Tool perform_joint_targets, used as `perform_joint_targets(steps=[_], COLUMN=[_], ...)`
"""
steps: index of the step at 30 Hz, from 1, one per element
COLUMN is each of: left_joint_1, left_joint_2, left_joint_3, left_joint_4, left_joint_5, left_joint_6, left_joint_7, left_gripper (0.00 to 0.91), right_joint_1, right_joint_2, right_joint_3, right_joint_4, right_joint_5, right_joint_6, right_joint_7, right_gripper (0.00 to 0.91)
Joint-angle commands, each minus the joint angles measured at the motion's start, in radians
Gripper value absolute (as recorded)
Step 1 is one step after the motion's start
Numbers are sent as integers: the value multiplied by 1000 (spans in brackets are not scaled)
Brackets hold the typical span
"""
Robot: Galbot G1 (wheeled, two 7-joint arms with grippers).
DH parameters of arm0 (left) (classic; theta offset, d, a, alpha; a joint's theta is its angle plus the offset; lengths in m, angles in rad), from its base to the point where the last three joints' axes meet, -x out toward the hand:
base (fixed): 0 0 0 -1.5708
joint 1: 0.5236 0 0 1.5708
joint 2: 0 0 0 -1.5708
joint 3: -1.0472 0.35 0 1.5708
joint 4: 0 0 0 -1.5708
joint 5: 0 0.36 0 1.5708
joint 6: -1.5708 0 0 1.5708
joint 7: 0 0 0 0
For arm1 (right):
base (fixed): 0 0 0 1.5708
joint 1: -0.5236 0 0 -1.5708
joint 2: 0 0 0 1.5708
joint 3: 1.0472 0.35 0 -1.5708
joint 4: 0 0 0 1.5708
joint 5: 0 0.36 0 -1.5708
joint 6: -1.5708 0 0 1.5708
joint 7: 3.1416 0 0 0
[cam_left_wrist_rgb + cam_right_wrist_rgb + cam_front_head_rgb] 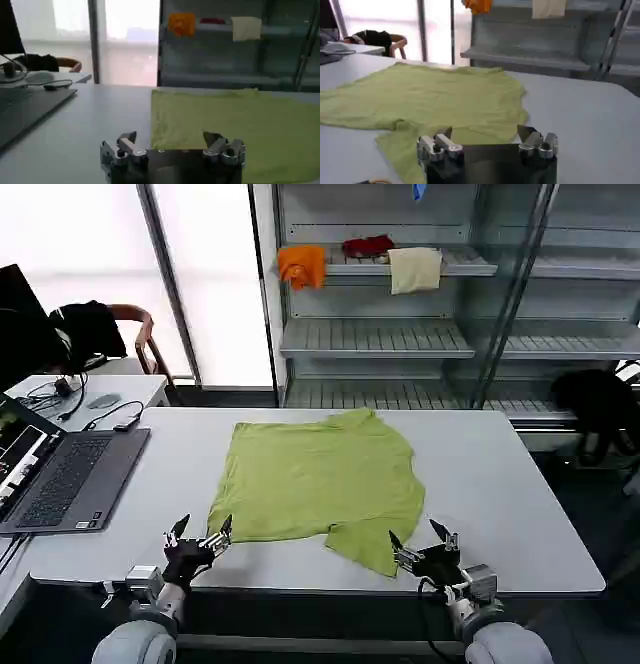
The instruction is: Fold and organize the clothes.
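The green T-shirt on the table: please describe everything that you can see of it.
The lime-green T-shirt looks like thin, soft cotton. It lies spread nearly flat on the white table, with light wrinkles. One sleeve sticks out at the near edge toward the right gripper; the far edge is slightly bunched. No print is visible. Both the left gripper and the right gripper are open at its near edge; contact with the cloth cannot be judged.

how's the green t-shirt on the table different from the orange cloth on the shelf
The lime-green T-shirt lies spread nearly flat on the white table; the orange cloth sits bunched, draped over a shelf edge. The T-shirt looks far larger than the orange cloth. The T-shirt lies just ahead of the open left gripper and right gripper; the orange cloth is well beyond them. Both are plain-coloured fabric, neither neatly folded.
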Motion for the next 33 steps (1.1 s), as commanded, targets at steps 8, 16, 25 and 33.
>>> perform_joint_targets(steps=[8,16,25,33], left_joint_1=[42,47,39,52], left_joint_2=[2,0,-3,0], left_joint_3=[9,15,17,21], left_joint_4=[7,30,67,63], left_joint_5=[69,91,98,96], left_joint_6=[3,-14,-21,-27], left_joint_7=[-6,-5,-6,9], left_gripper=[766,605,10,0], right_joint_1=[-15,-7,20,8], right_joint_2=[4,15,41,38], right_joint_3=[-16,-42,-83,-97], right_joint_4=[-12,-40,-81,-91], right_joint_5=[-12,-40,-92,-125], right_joint_6=[16,22,21,49], right_joint_7=[-7,-4,-1,-14], right_gripper=[907,887,0,0])
